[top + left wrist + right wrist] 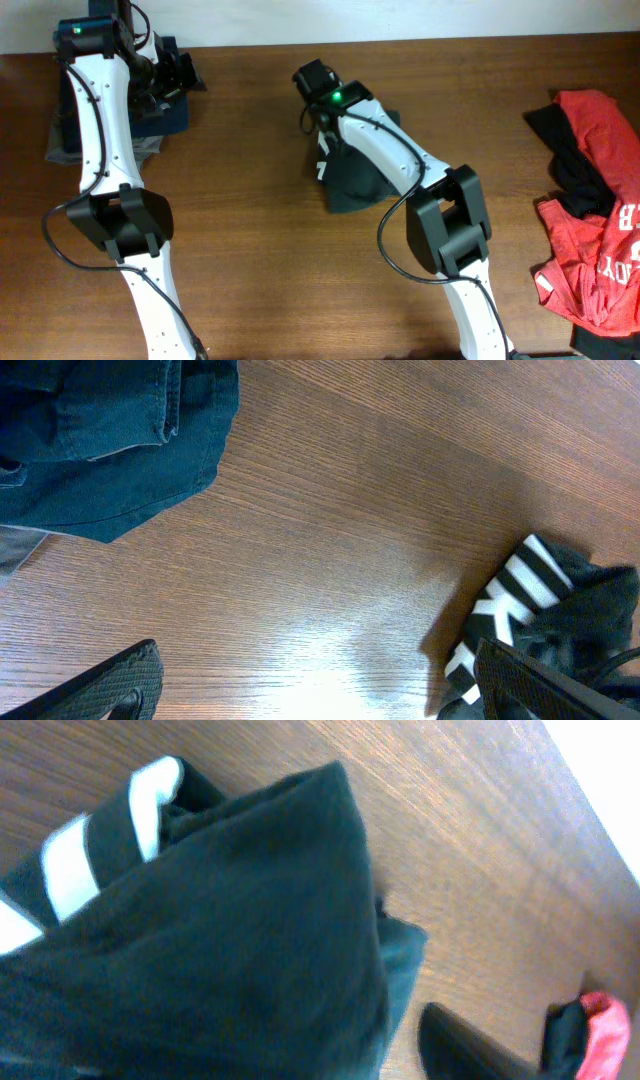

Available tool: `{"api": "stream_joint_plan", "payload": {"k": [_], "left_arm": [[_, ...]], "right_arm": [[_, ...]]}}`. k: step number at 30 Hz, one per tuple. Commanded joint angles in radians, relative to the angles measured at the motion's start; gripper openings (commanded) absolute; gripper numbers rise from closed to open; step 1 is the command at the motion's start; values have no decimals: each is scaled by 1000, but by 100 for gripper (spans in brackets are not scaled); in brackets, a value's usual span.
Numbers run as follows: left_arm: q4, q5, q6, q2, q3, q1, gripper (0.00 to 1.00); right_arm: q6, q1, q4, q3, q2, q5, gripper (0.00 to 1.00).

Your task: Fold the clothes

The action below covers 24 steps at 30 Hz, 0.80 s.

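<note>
A dark garment with white stripes [352, 178] lies crumpled at the table's middle. My right gripper [322, 112] hovers at its far edge. In the right wrist view the dark garment [230, 920] fills most of the frame. One finger shows at the lower right, with bare table between it and the cloth, so the right gripper [330, 1055] looks open. My left gripper [178, 78] is open and empty at the far left beside folded blue jeans [150, 110]. In the left wrist view the left gripper [320, 685] spreads over bare wood, with the jeans [110, 440] and the striped garment [540, 610] also in view.
A pile of red and black clothes [595, 230] lies at the table's right edge; a bit of it shows in the right wrist view [600, 1020]. A grey cloth [60, 140] lies under the jeans. The white wall runs along the table's far edge.
</note>
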Motion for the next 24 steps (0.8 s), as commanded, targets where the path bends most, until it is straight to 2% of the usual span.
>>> {"api": "stream_joint_plan", "payload": {"k": [1, 5, 8, 18, 24], "left_arm": [[-2, -8, 20, -29, 6, 2, 99], [-2, -10, 20, -29, 6, 2, 99], [-2, -38, 20, -29, 6, 2, 99], [-5, -56, 20, -29, 6, 2, 99], [-5, -56, 20, -29, 6, 2, 99]], "right_arm": [[27, -36, 13, -8, 11, 2, 33], [52, -63, 34, -8, 11, 2, 15], [70, -78, 48, -8, 11, 8, 10], [105, -120, 56, -7, 11, 200, 9], [109, -131, 23, -7, 10, 303, 13]]}}
